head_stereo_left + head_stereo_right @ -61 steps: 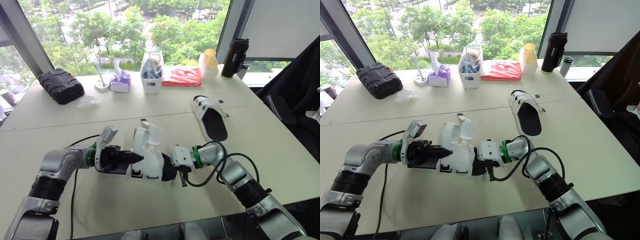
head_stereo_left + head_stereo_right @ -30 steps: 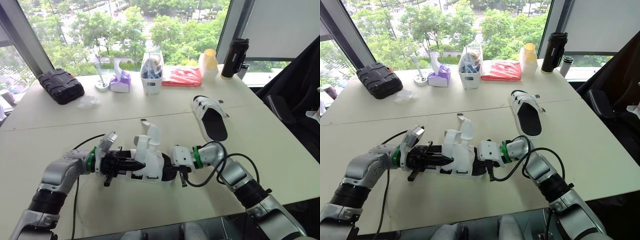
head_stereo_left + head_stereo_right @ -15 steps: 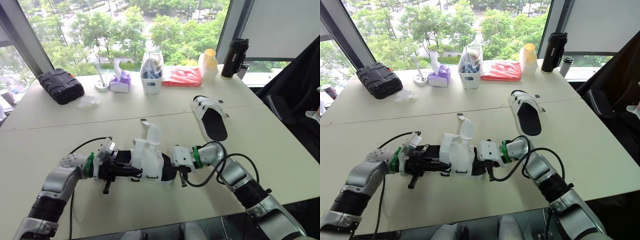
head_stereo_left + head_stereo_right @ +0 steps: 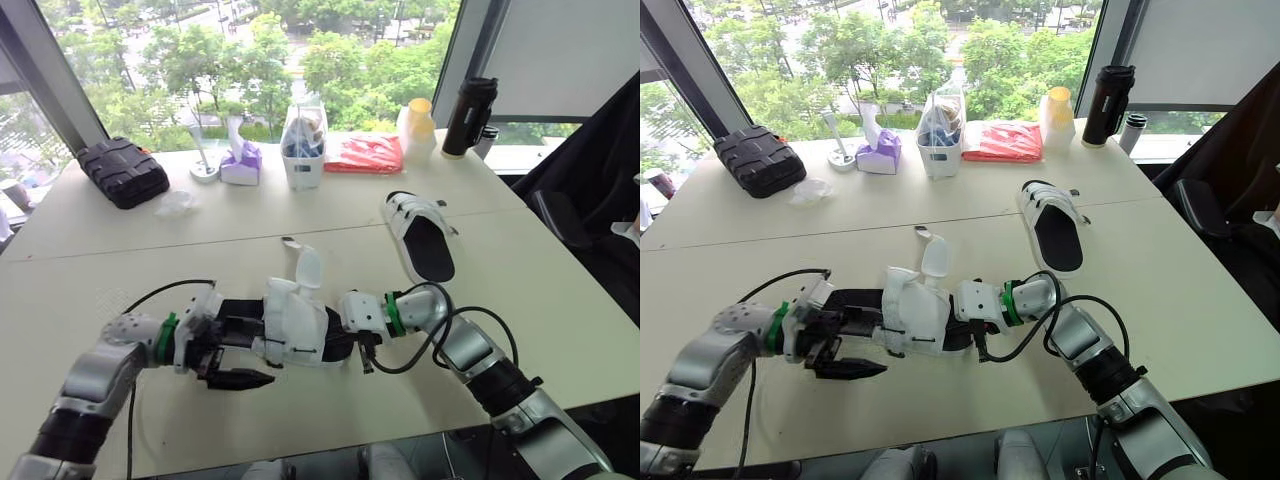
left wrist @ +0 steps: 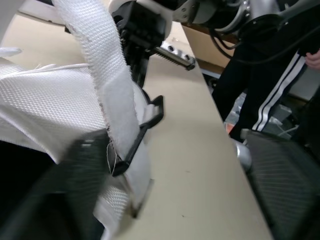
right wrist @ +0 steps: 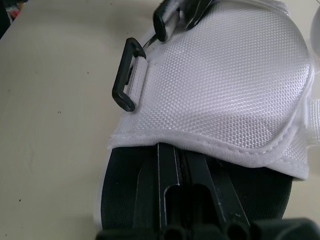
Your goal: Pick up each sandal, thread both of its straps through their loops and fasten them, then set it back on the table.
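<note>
The sandal sits near the 6 o'clock edge of the table, its long axis from 9 to 3 o'clock and one strap standing up; which end is the toe I cannot tell. The other sandal lies apart at 2 o'clock. The right gripper is closed on the near sandal's 3 o'clock end, and the left gripper gapes wide at 7 o'clock, with a black loop between its fingers.

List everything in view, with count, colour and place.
sandals: 2, white with black soles; near sandal between the pincers, far sandal further right
case: 1, black, far left
tissue box: 1, purple, far edge
tub: 1, white, beside tissue box
packet: 1, red, right of tub
bottle: 1, yellow-capped, beside packet
flask: 1, black, far right
table: 1, cream, under everything
left pincer: 1, black, beside near sandal
right pincer: 1, black, inside near sandal
</note>
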`<act>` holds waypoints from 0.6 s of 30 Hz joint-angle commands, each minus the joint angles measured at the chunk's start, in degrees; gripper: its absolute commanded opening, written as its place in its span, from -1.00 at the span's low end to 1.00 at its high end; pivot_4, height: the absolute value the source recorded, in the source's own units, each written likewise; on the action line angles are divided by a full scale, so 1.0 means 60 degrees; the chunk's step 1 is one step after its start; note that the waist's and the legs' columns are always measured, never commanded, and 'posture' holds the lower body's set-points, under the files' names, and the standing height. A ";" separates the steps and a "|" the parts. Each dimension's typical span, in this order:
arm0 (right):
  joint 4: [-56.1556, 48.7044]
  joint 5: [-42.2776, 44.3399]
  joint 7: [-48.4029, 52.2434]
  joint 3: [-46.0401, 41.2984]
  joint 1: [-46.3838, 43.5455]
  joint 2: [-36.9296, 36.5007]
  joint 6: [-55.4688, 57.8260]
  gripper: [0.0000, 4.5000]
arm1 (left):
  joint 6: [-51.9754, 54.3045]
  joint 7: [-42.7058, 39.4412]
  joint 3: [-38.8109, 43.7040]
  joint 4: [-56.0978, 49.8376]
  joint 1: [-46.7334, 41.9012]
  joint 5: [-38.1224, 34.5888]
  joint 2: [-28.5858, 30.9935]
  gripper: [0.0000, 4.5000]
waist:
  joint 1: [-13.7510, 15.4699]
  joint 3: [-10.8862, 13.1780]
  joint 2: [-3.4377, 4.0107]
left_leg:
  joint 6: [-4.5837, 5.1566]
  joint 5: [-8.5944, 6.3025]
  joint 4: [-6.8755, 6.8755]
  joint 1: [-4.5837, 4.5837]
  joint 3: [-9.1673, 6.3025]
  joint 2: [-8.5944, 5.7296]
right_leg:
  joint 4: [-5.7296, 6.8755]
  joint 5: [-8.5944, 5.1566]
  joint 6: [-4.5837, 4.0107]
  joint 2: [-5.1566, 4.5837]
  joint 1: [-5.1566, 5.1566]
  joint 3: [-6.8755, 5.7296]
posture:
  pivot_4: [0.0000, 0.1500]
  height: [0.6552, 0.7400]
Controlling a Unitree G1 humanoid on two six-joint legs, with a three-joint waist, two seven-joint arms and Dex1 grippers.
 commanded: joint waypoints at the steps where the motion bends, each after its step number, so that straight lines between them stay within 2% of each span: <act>1: 0.0266 -0.0337 0.0052 0.0328 0.0115 0.0006 0.0066 -1.00 | 0.0420 0.0162 0.0904 -0.0923 0.0877 -0.0592 0.0544 0.99 | -0.0042 0.0000 0.0002 | 0.0000 0.0000 0.0000 0.0001 0.0003 0.0001 | 0.0000 0.0000 0.0000 0.0000 0.0000 0.0001 | 1.00 1.00; 7: 0.0408 -0.0351 0.0059 0.0300 0.0056 0.0057 0.0002 -1.00 | 0.0464 0.0489 0.1281 -0.1341 0.1982 -0.0741 0.0686 0.99 | -0.0002 0.0001 -0.0002 | 0.0001 0.0000 -0.0014 0.0004 0.0003 0.0004 | -0.0003 -0.0001 -0.0002 0.0000 -0.0003 0.0000 | 1.00 1.00; 10: 0.0484 -0.0380 0.0060 0.0317 0.0015 0.0072 -0.0051 -1.00 | 0.0271 0.0638 0.1017 -0.1578 0.2442 -0.0597 0.0503 0.99 | -0.0019 0.0000 0.0000 | 0.0001 0.0000 -0.0015 0.0006 0.0004 0.0004 | -0.0003 -0.0003 -0.0005 0.0000 -0.0003 0.0001 | 1.00 1.00; 18: 0.0495 -0.0422 0.0043 0.0316 -0.0014 0.0045 -0.0101 -1.00 | -0.0920 0.1210 0.0036 -0.0569 0.2000 0.0672 -0.0352 0.99 | -0.0010 -0.0002 0.0001 | 0.0000 0.0000 -0.0016 0.0008 0.0005 0.0003 | -0.0003 0.0000 -0.0007 0.0003 -0.0002 0.0001 | 1.00 1.00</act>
